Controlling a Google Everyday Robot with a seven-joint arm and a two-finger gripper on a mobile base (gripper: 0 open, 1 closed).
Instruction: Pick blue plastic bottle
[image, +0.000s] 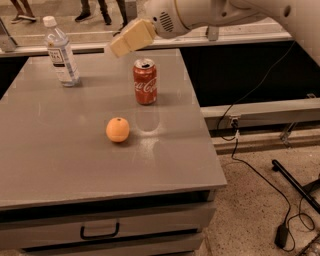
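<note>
A Google Everyday Robot's gripper (120, 46) hangs in the air above the far side of a grey table (60, 160), above and slightly left of a red soda can (145, 81) and well apart from its target. That target, the blue plastic bottle (61, 51), stands upright near the table's far left corner, white cap on.

The risk lies in the approach. The arm reaches in from the right, over the can, so a low sweep towards the bottle could clip the can and knock it over. The bottle itself is tall, narrow and probably light, and a glancing touch on one side may tip it or push it towards the table's back edge. Its smooth plastic may also slip from a grasp taken too high or off-centre. An orange (117, 129) sits nearer the camera, out of the likely path.

The gripper holds nothing and touches nothing. Whether it is open or closed cannot be told from this angle.
</note>
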